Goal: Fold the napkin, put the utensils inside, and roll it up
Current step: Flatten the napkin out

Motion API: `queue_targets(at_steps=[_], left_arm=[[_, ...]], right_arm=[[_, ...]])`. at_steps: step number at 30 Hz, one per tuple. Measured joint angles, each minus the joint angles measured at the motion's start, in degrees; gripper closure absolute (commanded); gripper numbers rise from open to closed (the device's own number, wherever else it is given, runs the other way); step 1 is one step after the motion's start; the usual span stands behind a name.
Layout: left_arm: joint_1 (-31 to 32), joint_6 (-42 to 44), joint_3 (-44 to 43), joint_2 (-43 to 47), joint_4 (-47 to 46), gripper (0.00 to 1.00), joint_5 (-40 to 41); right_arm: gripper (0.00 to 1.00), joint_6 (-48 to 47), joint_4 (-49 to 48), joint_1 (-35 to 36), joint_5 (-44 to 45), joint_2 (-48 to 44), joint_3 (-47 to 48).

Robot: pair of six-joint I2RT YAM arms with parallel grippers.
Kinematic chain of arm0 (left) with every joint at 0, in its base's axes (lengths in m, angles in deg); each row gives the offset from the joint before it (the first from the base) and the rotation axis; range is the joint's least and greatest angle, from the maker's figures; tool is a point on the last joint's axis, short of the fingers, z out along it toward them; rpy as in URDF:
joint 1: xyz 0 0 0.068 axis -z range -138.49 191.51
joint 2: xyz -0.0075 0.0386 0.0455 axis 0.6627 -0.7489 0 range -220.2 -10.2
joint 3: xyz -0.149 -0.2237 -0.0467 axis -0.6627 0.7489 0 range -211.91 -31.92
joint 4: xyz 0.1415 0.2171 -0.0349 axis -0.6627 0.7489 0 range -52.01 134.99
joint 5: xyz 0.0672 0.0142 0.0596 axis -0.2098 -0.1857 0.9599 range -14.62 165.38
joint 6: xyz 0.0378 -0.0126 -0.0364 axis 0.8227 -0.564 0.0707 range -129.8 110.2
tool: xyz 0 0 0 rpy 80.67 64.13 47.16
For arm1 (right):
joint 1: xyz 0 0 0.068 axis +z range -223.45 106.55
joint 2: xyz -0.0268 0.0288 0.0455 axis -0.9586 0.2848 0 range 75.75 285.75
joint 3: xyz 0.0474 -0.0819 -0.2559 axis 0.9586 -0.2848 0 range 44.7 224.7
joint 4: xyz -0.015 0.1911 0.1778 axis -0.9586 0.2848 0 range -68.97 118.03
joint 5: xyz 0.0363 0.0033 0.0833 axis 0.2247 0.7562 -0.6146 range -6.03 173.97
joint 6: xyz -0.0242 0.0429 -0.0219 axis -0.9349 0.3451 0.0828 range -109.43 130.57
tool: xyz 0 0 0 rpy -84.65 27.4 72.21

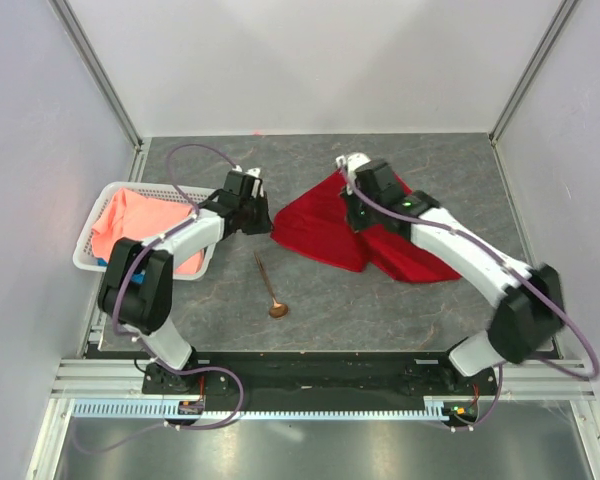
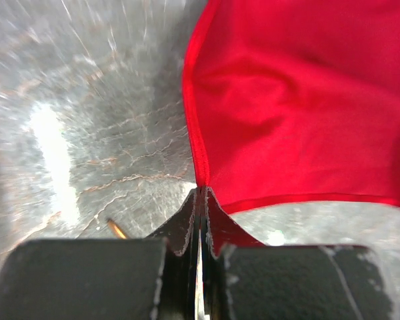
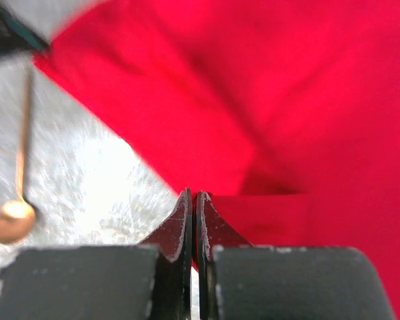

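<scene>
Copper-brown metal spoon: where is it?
Top view: spoon lies on the grey table, left of centre, on the near side of the deep red cloth napkin.

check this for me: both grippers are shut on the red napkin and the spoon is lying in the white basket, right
Wrong about the spoon: the top view shows it on the bare table, not in the white basket. The left gripper and right gripper are indeed both shut on the red napkin.
</scene>
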State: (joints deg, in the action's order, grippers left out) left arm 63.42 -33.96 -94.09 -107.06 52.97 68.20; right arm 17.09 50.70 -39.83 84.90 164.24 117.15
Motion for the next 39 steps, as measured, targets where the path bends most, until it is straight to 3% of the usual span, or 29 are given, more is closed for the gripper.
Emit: queue_targets(at_steps=[12,24,30,35,39], left_arm=[[-4.2,-0.8,-2.1,18.7,4.5,0.98,-5.2],[-9.1,-1.8,-16.6,38.3,13.1,0.98,-11.1],[-9.1,-2.2,-20.5,36.6,13.8,0.98,-13.9],[-9.1,-2.2,-23.1,26.6,13.7,0.98,-15.8],[-9.1,-2.2,-27.6,15.0,14.1,0.98,-16.0]], right_arm=[[1.00,-5.8,4.2,-0.2,13.2,-31.6,9.4],[1.00,-8.9,9.0,-0.2,14.7,-39.6,25.0],[1.00,-11.2,8.1,-0.2,19.7,-38.9,25.0],[1.00,-14.3,4.2,-0.7,25.0,-33.3,17.2],[1.00,-16.0,-0.6,-7.7,22.5,-25.0,12.2]])
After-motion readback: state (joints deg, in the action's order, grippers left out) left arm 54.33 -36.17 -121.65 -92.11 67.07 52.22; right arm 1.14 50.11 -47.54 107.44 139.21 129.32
